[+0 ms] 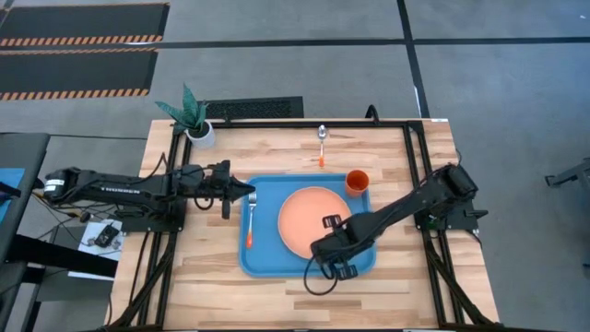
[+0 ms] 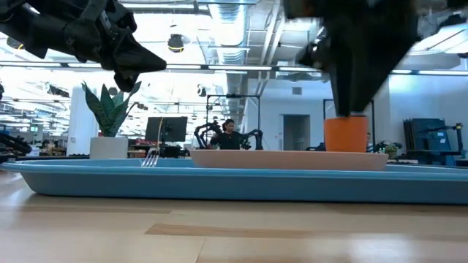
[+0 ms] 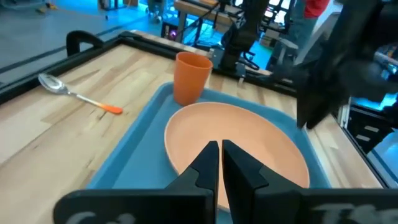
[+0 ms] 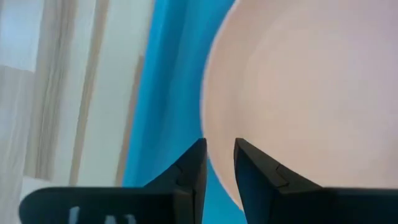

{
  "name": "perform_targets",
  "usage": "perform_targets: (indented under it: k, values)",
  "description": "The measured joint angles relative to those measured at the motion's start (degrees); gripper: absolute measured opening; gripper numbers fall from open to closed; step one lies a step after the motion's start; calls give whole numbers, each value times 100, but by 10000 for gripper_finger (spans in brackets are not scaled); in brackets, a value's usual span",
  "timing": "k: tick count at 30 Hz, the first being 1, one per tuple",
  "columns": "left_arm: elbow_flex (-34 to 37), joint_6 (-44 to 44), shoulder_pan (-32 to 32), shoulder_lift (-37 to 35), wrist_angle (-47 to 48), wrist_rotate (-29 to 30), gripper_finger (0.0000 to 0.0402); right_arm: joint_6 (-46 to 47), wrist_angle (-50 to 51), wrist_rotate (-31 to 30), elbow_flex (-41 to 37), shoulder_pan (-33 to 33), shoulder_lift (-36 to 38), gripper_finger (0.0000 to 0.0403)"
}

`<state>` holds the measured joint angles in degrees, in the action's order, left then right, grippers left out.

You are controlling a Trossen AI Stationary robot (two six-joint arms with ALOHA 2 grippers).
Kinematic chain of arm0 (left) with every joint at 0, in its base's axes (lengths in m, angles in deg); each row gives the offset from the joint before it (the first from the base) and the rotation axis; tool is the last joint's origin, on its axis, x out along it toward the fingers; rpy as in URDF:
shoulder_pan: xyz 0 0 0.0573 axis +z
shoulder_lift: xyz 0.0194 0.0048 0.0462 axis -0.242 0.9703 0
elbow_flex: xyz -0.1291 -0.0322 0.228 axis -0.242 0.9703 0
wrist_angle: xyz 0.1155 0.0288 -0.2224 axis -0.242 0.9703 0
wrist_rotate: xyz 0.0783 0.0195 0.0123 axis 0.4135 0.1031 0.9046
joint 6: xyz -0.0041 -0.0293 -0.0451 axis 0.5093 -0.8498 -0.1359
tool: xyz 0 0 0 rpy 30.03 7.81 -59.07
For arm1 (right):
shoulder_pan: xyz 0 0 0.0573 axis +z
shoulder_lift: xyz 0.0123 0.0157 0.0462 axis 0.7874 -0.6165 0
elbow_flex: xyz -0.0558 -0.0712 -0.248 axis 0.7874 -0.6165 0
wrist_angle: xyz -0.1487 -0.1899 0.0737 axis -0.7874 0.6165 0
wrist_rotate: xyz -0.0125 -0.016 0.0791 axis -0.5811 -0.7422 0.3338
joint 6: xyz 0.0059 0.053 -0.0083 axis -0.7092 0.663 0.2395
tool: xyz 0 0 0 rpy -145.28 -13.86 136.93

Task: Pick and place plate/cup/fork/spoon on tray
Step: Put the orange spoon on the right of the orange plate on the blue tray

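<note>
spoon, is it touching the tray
Apart. The high view shows the spoon on bare wood beyond the tray, a clear strip of table between them.

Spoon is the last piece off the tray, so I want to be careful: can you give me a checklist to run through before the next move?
1. Spoon reachable, lying alone on the table beyond the tray: ok.
2. Plate flat in the tray: ok.
3. Cup upright in the tray's corner: ok.
4. Fork in the tray beside the plate: ok.
5. Right gripper let go of the plate: ok; jaws hover above it, slightly apart.
6. Left gripper free, jaws shut over the tray's edge: ok.
</note>
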<state>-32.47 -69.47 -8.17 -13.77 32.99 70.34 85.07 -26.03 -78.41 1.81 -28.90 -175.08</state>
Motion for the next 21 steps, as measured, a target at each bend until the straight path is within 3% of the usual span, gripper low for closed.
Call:
perform_targets:
  k: [5,10,13,18,21]
  values:
    - [-1,-20,369,0,96,-271,6,46,311,-423,10,-94,723,82]
    - [-2,91,535,30,146,-428,6,-89,267,-776,-228,-428,1514,32]
    - [96,183,540,86,-13,-457,6,-184,-44,-795,-783,-844,2049,8]
    - [838,226,620,119,-1082,-488,6,-467,-1212,-829,-2080,-1667,2985,16]
    - [1186,122,732,116,-1526,-488,6,-770,-1880,-515,-2706,-2359,3416,10]
